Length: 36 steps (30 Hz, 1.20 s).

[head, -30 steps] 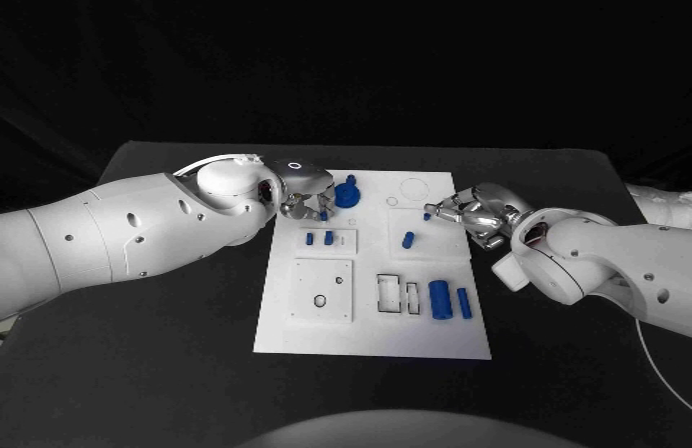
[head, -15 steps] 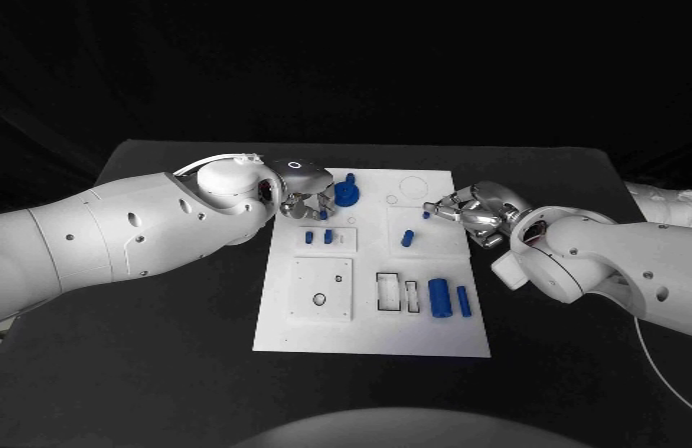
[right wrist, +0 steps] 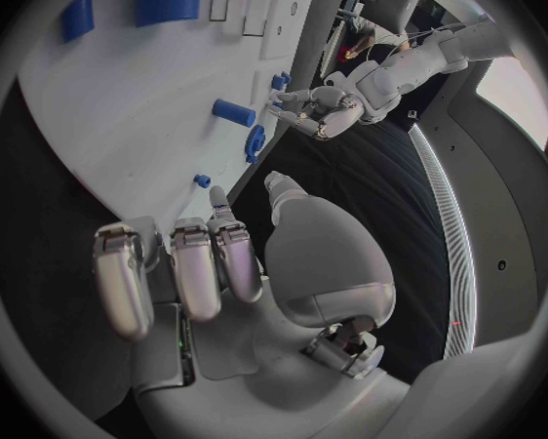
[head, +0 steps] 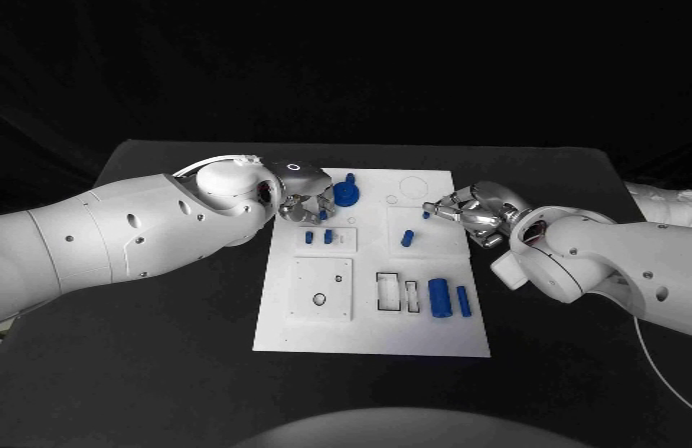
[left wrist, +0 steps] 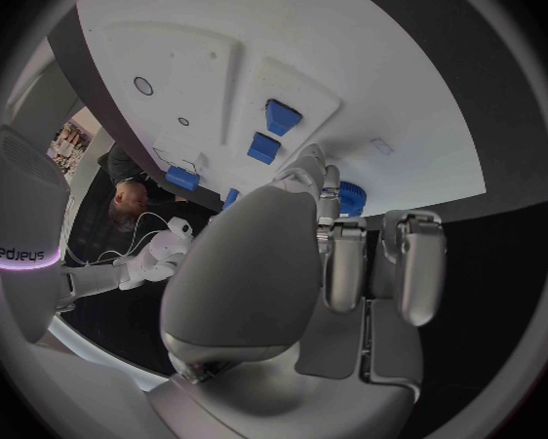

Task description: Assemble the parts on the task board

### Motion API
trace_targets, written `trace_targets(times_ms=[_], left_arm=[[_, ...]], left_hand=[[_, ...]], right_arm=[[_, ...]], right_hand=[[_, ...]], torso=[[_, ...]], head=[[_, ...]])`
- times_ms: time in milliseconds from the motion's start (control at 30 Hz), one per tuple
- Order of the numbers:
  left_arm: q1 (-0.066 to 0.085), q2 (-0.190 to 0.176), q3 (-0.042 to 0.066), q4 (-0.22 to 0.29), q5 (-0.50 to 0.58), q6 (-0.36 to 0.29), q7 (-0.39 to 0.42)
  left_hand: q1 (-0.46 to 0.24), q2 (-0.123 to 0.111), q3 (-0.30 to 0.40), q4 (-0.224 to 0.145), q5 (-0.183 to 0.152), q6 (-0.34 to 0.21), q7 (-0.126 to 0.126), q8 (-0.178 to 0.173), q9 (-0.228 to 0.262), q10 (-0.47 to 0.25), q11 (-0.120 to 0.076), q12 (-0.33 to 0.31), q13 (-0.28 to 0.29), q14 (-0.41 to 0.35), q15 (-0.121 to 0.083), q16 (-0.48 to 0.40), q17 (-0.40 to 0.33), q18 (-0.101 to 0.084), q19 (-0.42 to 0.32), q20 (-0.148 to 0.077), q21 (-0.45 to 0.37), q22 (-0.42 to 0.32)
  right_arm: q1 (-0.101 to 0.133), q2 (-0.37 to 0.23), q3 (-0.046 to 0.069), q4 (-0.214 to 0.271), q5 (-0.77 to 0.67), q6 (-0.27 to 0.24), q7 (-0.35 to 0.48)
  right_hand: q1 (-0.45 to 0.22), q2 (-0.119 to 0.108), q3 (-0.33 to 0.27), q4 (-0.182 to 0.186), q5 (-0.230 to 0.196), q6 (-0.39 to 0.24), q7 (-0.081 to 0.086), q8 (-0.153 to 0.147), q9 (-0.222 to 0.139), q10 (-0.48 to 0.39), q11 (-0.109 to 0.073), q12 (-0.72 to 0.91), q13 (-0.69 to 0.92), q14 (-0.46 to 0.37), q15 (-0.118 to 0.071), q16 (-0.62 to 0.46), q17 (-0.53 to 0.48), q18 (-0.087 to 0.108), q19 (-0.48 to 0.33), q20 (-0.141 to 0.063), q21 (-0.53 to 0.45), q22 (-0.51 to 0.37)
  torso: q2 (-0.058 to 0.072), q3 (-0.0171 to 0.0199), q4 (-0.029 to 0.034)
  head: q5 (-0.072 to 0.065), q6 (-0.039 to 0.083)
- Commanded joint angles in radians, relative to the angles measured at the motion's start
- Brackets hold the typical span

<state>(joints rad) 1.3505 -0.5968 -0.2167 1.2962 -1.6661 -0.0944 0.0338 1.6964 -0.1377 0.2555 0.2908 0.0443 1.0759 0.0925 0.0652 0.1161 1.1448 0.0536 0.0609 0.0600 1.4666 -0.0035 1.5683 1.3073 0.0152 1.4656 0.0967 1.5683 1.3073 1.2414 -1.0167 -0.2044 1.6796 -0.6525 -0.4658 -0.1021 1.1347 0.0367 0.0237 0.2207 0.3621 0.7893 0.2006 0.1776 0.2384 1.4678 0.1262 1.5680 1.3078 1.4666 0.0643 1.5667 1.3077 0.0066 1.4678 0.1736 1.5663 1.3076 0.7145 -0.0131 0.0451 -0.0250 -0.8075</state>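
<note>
We are watching the white board (head: 372, 268) lying mid-table with blue parts (head: 449, 299) on it, the left hand (head: 303, 204) beside a blue piece (head: 346, 192) at its far edge, the right hand (head: 473, 213) pinching a small blue peg (head: 427, 215).

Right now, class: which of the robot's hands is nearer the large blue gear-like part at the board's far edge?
Left. The left hand sits right beside the gear-like part; the right hand hovers across the task board at its opposite edge.

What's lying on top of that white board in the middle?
The task board carries small blue parts: two cylinders near its front right, one peg mid-board, two small blocks left of it. The left hand covers part of a larger blue piece.
</note>
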Motion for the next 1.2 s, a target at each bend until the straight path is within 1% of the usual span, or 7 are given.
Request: trace_targets(times_ms=[33, 400, 467, 567, 833, 1000, 1200], left_arm=[[0.0, 0.0, 0.0, 0.002, 0.001, 0.022, -0.003], [0.0, 0.003, 0.0, 0.0, 0.001, -0.001, -0.008], [0.0, 0.002, 0.0, 0.001, 0.001, -0.023, -0.006], [0.0, 0.001, 0.0, 0.002, 0.001, -0.069, 0.001], [0.0, -0.009, 0.001, 0.01, 0.008, -0.163, 0.011], [0.0, -0.027, 0.002, 0.022, 0.045, -0.227, 0.022], [0.001, -0.063, 0.003, 0.052, 0.17, -0.287, 0.067]], left_hand=[[-0.001, -0.012, -0.007, 0.001, 0.003, -0.013, 0.002, -0.005, -0.003, -0.014, 0.002, -0.002, 0.0, 0.104, 0.011, 0.003, 0.263, -0.015, 0.105, 0.004, 0.002, 0.263], [-0.016, -0.021, -0.006, 0.0, 0.003, -0.042, 0.006, -0.005, -0.013, -0.024, 0.008, 0.0, 0.0, 0.104, 0.017, 0.003, 0.263, -0.015, 0.105, 0.009, 0.002, 0.263], [-0.021, -0.024, -0.006, 0.001, 0.003, -0.064, -0.001, -0.006, -0.02, -0.033, 0.008, -0.001, 0.0, 0.104, 0.018, 0.003, 0.263, -0.015, 0.105, 0.01, 0.002, 0.263], [-0.039, -0.029, -0.01, 0.001, 0.003, -0.106, -0.042, -0.004, -0.032, -0.055, 0.02, -0.002, 0.0, 0.104, 0.025, 0.003, 0.263, -0.015, 0.105, 0.014, 0.002, 0.263], [-0.105, -0.034, -0.042, 0.001, 0.003, -0.168, -0.081, -0.005, -0.048, -0.07, 0.034, 0.003, 0.002, 0.104, 0.035, 0.003, 0.263, -0.015, 0.105, 0.025, 0.002, 0.263], [-0.159, -0.042, -0.08, 0.002, 0.003, -0.201, -0.096, -0.004, -0.051, -0.061, 0.036, 0.007, 0.004, 0.104, 0.035, 0.003, 0.263, -0.015, 0.105, 0.03, 0.002, 0.263], [-0.256, -0.067, -0.153, 0.003, 0.003, -0.198, -0.09, 0.001, -0.047, -0.045, 0.038, 0.011, 0.006, 0.104, 0.028, 0.003, 0.263, -0.015, 0.105, 0.033, 0.002, 0.263]], right_arm=[[-0.001, 0.001, 0.0, 0.001, -0.006, 0.013, 0.002], [-0.001, 0.001, 0.0, 0.001, -0.007, 0.016, 0.002], [-0.001, 0.001, 0.0, 0.001, -0.007, 0.016, 0.001], [-0.001, 0.0, 0.0, 0.001, -0.008, 0.018, 0.0], [-0.001, 0.0, 0.0, -0.001, -0.009, 0.021, -0.001], [-0.001, 0.0, 0.0, -0.002, -0.009, 0.021, -0.001], [-0.001, 0.0, 0.0, -0.002, -0.009, 0.006, 0.009]], right_hand=[[-0.001, 0.009, -0.006, 0.002, 0.004, 0.005, 0.004, 0.007, -0.002, 0.103, 0.007, 0.003, 0.263, 0.104, 0.008, 0.004, 0.263, -0.007, 0.103, 0.008, 0.004, 0.263], [-0.001, 0.009, -0.006, 0.002, 0.004, 0.005, 0.004, 0.007, -0.002, 0.103, 0.007, 0.003, 0.263, 0.104, 0.008, 0.004, 0.263, -0.007, 0.103, 0.008, 0.004, 0.263], [-0.001, 0.009, -0.006, 0.002, 0.004, 0.005, 0.004, 0.007, -0.002, 0.103, 0.007, 0.003, 0.263, 0.104, 0.008, 0.004, 0.263, -0.007, 0.103, 0.008, 0.004, 0.263], [0.0, 0.01, -0.007, 0.003, 0.004, 0.006, 0.004, 0.008, -0.002, 0.103, 0.007, 0.003, 0.263, 0.104, 0.008, 0.004, 0.263, -0.007, 0.103, 0.008, 0.004, 0.263], [0.0, 0.01, -0.007, 0.003, 0.004, 0.006, 0.004, 0.008, -0.002, 0.103, 0.007, 0.003, 0.263, 0.104, 0.008, 0.004, 0.263, -0.007, 0.103, 0.008, 0.004, 0.263], [0.0, 0.01, -0.007, 0.003, 0.004, 0.006, 0.004, 0.008, -0.002, 0.103, 0.007, 0.003, 0.263, 0.104, 0.008, 0.004, 0.263, -0.007, 0.103, 0.008, 0.004, 0.263], [0.0, 0.01, -0.008, 0.003, 0.004, 0.006, 0.004, 0.008, -0.002, 0.103, 0.007, 0.003, 0.263, 0.104, 0.008, 0.004, 0.263, -0.007, 0.103, 0.008, 0.004, 0.263]], torso=[[0.0, 0.0005, 0.0003], [0.001, -0.0002, 0.0001], [0.001, -0.0004, 0.0001], [0.001, -0.0001, 0.0001], [0.0, 0.0, 0.0001], [-0.001, -0.0004, 0.0011], [0.0, -0.0002, 0.0007]], head=[[0.001, -0.001], [0.002, 0.0], [0.002, 0.001], [0.002, 0.002], [0.002, 0.004], [0.0, 0.005], [-0.001, 0.008]])
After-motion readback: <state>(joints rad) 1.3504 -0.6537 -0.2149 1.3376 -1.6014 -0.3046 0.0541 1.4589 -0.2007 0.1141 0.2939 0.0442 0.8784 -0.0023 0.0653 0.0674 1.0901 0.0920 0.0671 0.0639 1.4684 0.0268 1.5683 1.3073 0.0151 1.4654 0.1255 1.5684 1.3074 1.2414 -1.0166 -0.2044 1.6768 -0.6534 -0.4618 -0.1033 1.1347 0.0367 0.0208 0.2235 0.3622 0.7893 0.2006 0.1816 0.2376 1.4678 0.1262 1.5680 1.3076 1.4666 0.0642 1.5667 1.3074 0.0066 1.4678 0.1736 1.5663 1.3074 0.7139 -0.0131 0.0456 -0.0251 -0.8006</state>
